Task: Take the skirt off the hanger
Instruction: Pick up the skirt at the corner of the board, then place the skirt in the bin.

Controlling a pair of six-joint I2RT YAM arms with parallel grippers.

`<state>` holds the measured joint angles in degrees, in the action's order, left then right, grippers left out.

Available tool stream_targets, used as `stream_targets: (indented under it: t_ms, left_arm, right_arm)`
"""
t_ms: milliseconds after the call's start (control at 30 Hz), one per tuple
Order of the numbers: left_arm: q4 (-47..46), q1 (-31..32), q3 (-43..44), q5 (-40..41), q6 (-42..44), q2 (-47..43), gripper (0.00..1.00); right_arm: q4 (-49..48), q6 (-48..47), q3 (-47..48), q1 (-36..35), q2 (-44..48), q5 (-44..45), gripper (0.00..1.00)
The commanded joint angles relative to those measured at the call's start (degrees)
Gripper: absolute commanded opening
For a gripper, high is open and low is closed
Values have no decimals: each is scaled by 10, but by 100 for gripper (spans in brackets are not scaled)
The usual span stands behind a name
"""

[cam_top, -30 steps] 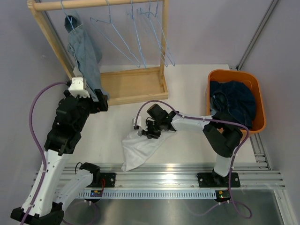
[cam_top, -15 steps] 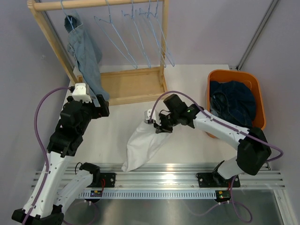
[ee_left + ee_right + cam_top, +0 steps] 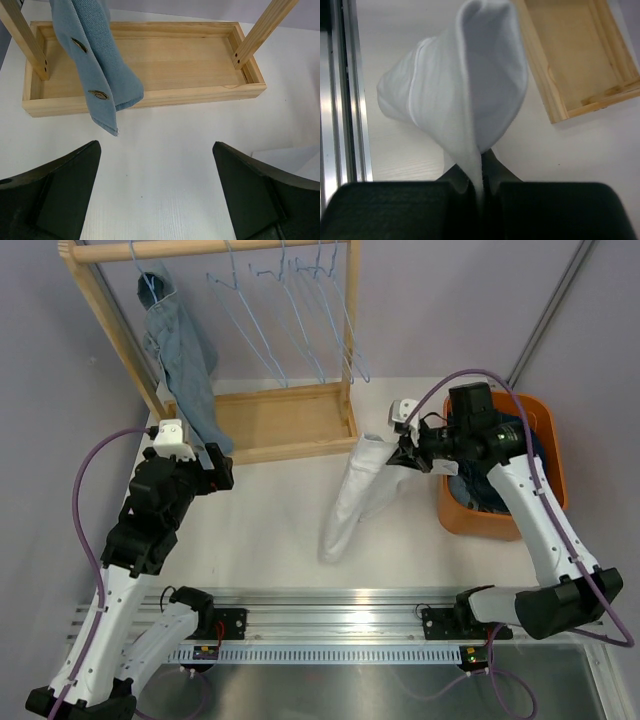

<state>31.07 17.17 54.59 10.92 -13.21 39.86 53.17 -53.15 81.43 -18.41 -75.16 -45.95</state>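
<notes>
Right claw (image 3: 402, 453): clamping shut on a top fold of the white skirt (image 3: 358, 495) and holding it up in the air just left of the orange basket (image 3: 497, 396).

White skirt: dangling in a long cone from that pinch and clear of every hanger. Its lower end is reaching down toward the worktop (image 3: 260, 530), though I cannot tell whether it is brushing the surface.

Left claw (image 3: 214, 466): standing wide open and gripping nothing. It is hovering over the worktop just in front of the tray (image 3: 285, 420) at the foot of the wooden rack (image 3: 100, 315).

Blue denim garment (image 3: 185, 360): draping from the leftmost hanger (image 3: 150, 280), with its buttoned hem hanging over the tray's front wall, close ahead of the left claw.

Bare wire hangers (image 3: 285, 315): hanging in a bunch along the rail to the right, carrying nothing.

Orange basket: already holding a heap of dark clothes (image 3: 500, 455), which looks like where removed garments are going.

Done, by my reading: the white skirt is off its hanger and travelling toward the basket.

Left to do, by my reading: the white skirt is waiting to be carried over the rim and dropped in. The blue denim garment is hanging on the rack untouched, and the open left claw looks best placed to take its hem.
</notes>
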Motion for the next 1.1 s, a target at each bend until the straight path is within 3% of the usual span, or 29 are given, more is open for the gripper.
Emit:
stream_targets:
  t_ms: [0,467,733,1067]
  left_arm:
    - [-32,-2,3,5,-3,-1,99]
    - [-33,-2,-8,13,0,-11,99]
    - [-35,-2,-10,15,5,-9,99]
    - [-36,-2,-10,18,6,-7,99]
  right_arm:
    - [12,44,53,59,14,-72,0]
    - [-119,253,195,339,11,-122,0]
    - [-235,374,227,447,-1,-139,1]
    - [-263,426,294,566,-44,-134,0]
